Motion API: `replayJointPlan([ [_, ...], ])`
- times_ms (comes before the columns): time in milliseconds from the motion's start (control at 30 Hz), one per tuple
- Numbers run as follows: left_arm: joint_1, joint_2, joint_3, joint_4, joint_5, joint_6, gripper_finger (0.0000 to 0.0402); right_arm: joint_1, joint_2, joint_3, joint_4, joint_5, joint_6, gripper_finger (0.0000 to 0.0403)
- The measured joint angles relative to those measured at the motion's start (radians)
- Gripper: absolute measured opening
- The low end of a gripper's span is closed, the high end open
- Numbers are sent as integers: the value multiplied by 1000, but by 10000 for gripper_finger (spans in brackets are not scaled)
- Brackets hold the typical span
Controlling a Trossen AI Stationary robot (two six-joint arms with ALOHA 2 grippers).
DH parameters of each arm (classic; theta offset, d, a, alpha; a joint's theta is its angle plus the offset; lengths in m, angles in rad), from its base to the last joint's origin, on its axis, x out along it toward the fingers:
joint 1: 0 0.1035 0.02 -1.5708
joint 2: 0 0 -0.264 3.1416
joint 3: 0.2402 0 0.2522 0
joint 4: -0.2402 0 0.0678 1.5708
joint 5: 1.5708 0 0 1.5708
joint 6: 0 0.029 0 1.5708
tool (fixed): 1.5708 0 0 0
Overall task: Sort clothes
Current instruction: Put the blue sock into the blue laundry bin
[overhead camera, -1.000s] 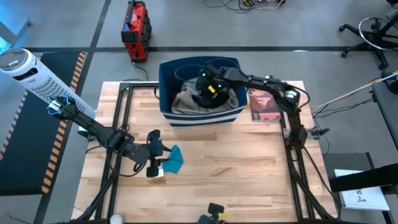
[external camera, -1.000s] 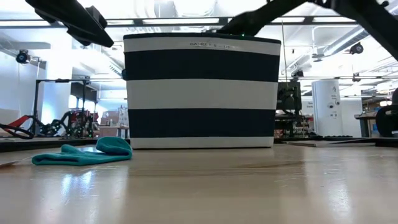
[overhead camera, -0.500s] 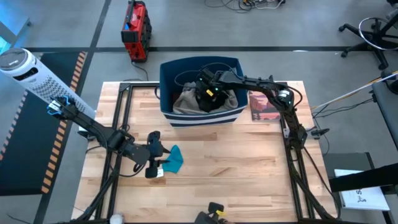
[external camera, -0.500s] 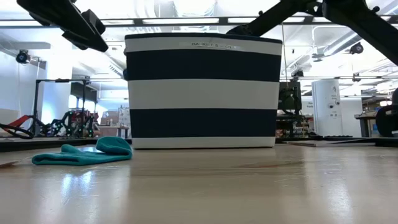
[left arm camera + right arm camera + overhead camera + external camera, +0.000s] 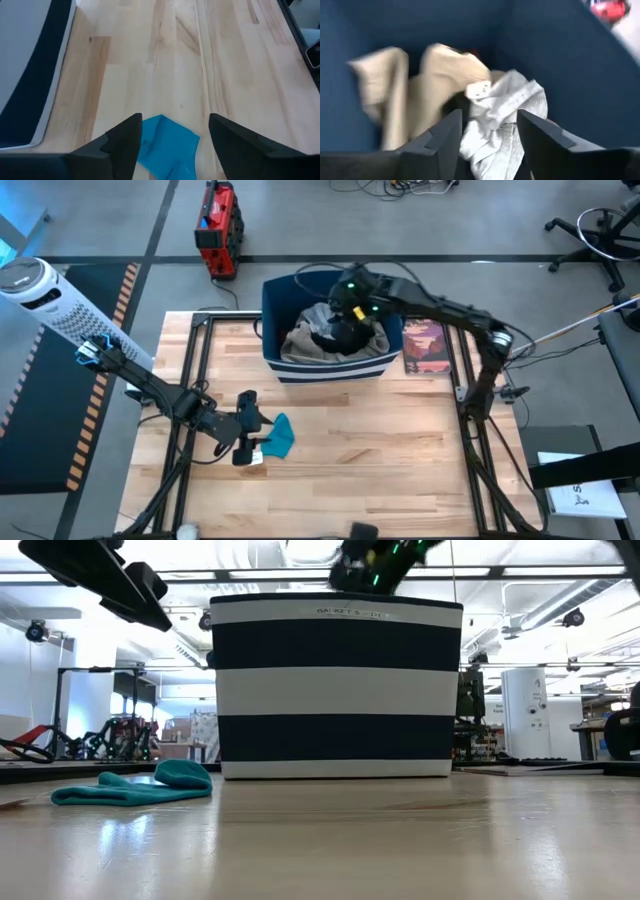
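A teal piece (image 5: 281, 435) (image 5: 140, 785) lies flat on the wooden table at the near left. My left gripper (image 5: 257, 430) (image 5: 175, 120) hovers over its left end, open and clear of it; the teal cloth (image 5: 167, 145) shows between the fingers. The navy striped bin (image 5: 330, 372) (image 5: 335, 690) stands at the far middle. In it lie khaki-beige trousers (image 5: 300, 345) (image 5: 435, 85) and a pale grey piece (image 5: 502, 115). My right gripper (image 5: 338, 328) (image 5: 488, 115) (image 5: 375, 565) hangs open above the bin's contents, holding nothing.
A reddish book (image 5: 425, 345) lies flat just right of the bin. Bare wood (image 5: 400, 460) stretches across the near right of the table. A red device (image 5: 217, 217) and a white tower fan (image 5: 45, 295) stand on the floor beyond the table.
My right gripper has risen out of the bin; it now shows above the bin's rim in the low view. The bin has slid a little toward the table's right edge.
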Motion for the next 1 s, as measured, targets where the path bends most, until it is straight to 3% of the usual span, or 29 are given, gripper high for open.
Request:
replayJointPlan([
  [133,0,3,0,-12,24,-5,237,76,-111,-14,-61,-1,-53,199],
  [300,0,36,0,-19,24,2,253,217,-245,-86,-40,-2,-67,196],
  [500,0,98,0,-21,27,31,258,365,-394,-263,74,2,-23,196],
  [633,0,136,0,-21,80,42,250,448,-474,-412,164,2,41,204],
  [800,0,196,0,-21,157,29,236,585,-514,-603,317,52,121,202],
  [1000,1,268,0,-20,156,22,221,766,-487,-768,521,185,205,192],
])
